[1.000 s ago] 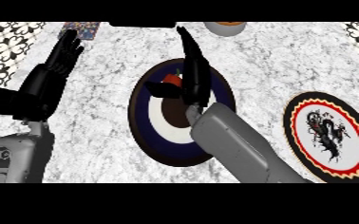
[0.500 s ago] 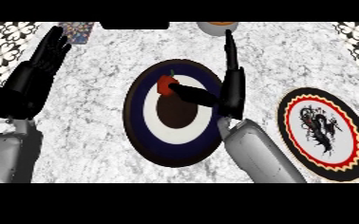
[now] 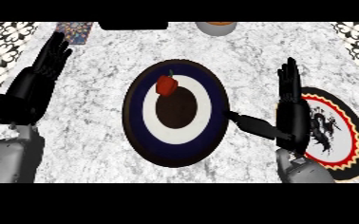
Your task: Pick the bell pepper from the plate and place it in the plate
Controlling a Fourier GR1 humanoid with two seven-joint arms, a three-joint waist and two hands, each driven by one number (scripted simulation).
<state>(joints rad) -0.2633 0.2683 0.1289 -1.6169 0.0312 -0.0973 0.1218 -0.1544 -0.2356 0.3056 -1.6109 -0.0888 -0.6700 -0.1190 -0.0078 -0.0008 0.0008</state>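
Red and small, the bell pepper sits on the dark blue plate with the white ring and brown centre, lying toward the plate's far left where white meets brown. That plate rests mid-desk on the marbled grey desk. The right robot hand stands just right of it, fingers straight and pointing away, thumb stretched out to the plate's right rim, holding nothing. Behind that hand, at the desk's right edge, lies a second plate with a red border and a black figure. The left robot hand rests open at the left edge, fingers up.
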